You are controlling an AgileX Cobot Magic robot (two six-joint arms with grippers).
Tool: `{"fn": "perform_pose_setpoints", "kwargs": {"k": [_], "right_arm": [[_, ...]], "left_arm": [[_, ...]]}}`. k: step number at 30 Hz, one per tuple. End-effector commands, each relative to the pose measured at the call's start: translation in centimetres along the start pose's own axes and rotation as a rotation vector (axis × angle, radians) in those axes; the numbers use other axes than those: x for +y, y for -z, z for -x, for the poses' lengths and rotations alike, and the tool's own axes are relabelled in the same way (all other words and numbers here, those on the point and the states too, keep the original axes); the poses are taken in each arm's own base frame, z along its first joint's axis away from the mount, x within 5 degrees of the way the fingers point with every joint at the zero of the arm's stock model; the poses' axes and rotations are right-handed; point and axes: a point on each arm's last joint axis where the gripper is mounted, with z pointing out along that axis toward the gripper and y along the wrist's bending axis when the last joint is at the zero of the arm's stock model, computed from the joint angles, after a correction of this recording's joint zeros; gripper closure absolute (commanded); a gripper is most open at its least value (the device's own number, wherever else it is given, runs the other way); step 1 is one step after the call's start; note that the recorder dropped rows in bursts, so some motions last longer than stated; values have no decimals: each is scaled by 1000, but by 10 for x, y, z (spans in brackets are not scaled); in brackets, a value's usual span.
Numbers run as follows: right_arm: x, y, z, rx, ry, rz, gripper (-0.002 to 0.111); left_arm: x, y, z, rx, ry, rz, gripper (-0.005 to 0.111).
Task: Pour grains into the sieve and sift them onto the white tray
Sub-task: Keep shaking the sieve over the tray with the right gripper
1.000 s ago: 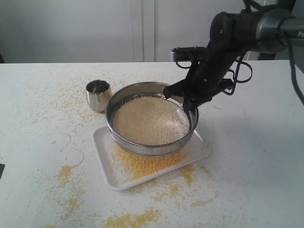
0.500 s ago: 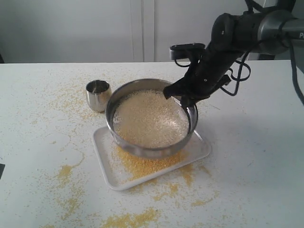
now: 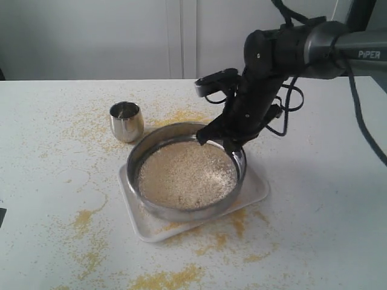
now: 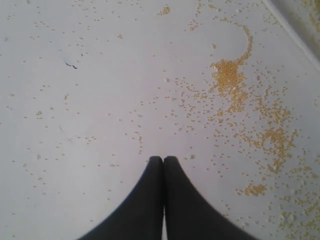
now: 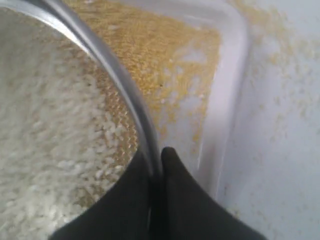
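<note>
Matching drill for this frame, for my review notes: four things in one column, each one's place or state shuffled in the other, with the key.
1 sieve
2 white tray
3 steel cup
4 left gripper

A shut, above the table
B upright on table, beside sieve
C rim pinched by right gripper
D beneath the sieve

Pairs: 1-C, 2-D, 3-B, 4-A

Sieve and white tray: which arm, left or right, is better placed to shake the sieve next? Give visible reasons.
Right. The right gripper is shut on the sieve at its rim, with the grains inside, above the white tray. The left gripper is shut, empty, over the table; its view shows no sieve.
</note>
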Motion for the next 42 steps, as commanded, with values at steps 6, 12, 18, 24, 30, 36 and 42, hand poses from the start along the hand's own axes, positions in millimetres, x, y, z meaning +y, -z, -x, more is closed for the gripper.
{"fn": "perform_pose_setpoints", "kwargs": {"k": [6,12,18,24,30,36,42], "right_arm": [[-25,10,11,-119,-257,28,108],[-2,11,6,-69,163,145,108],[12,13,0,-30,317,273,108],[-7,9,7,-87,-105,98,108],[-13,12,6,-75,-157,-56,108],[21,11,-5,43,298,112,108],[27,13,-3,16,300,186,108]], "left_arm": [[0,2,1,0,8,-2,107],[0,2,1,0,8,-2,107],[0,2,1,0,8,-2,107],[0,2,1,0,8,-2,107],[0,2,1,0,8,-2,107],[0,2,1,0,8,-2,107],[0,2,2,-2,8,-2,107]]}}
